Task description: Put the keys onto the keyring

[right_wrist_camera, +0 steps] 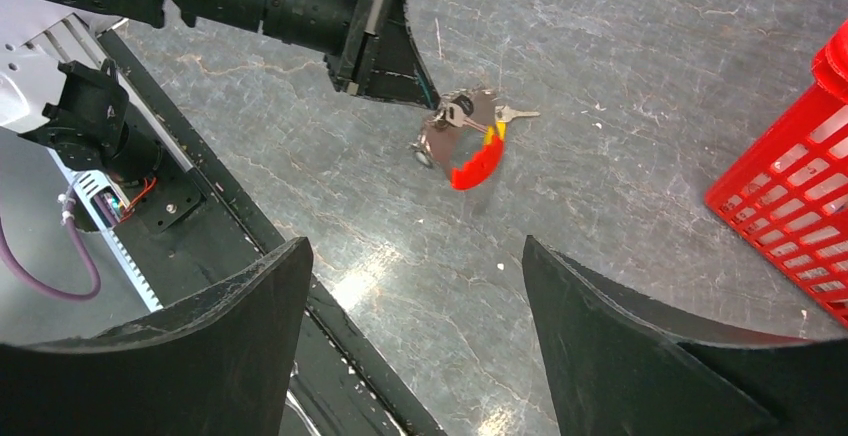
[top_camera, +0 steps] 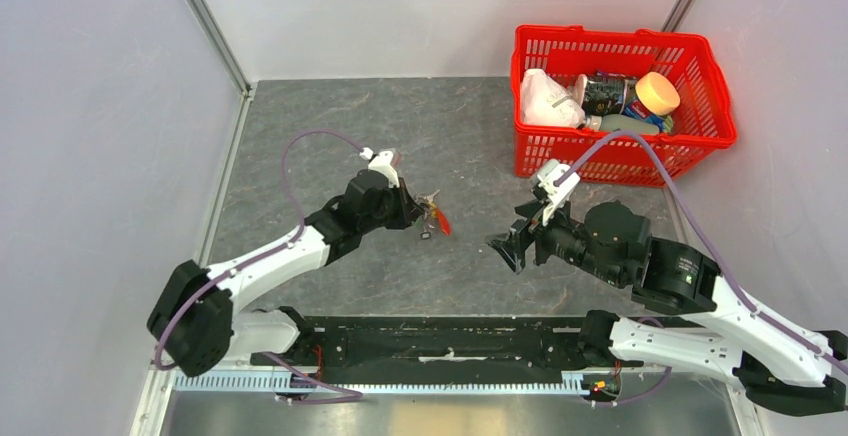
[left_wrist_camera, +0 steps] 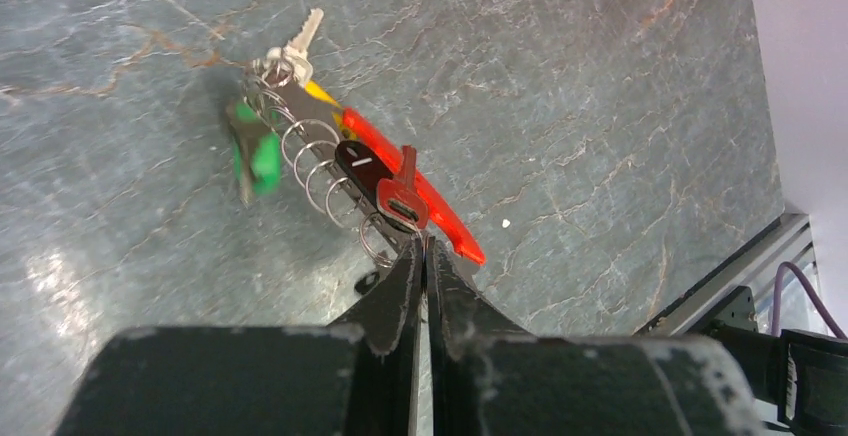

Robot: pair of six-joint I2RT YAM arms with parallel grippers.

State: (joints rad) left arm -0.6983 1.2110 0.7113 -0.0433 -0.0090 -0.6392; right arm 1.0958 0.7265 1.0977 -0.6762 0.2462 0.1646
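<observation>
My left gripper (top_camera: pixel 416 210) is shut on the keyring (left_wrist_camera: pixel 330 181), pinching the near end of a chain of small metal rings at its tips (left_wrist_camera: pixel 425 248). The bright red strap section (left_wrist_camera: pixel 440 214) runs beside the rings. A green-headed key (left_wrist_camera: pixel 262 154), blurred, and a silver key (left_wrist_camera: pixel 298 41) hang at the far end. A small yellow bit (left_wrist_camera: pixel 318 91) shows between them. The bunch (top_camera: pixel 433 216) also shows in the right wrist view (right_wrist_camera: pixel 465 126), at the left fingertips. My right gripper (top_camera: pixel 507 246) is open and empty (right_wrist_camera: pixel 415 246), to the right of the bunch and apart from it.
A red basket (top_camera: pixel 622 159) with bottles and a white bag stands at the back right; its corner shows in the right wrist view (right_wrist_camera: pixel 790 176). A black rail (top_camera: pixel 430 341) runs along the near table edge. Grey walls close in both sides.
</observation>
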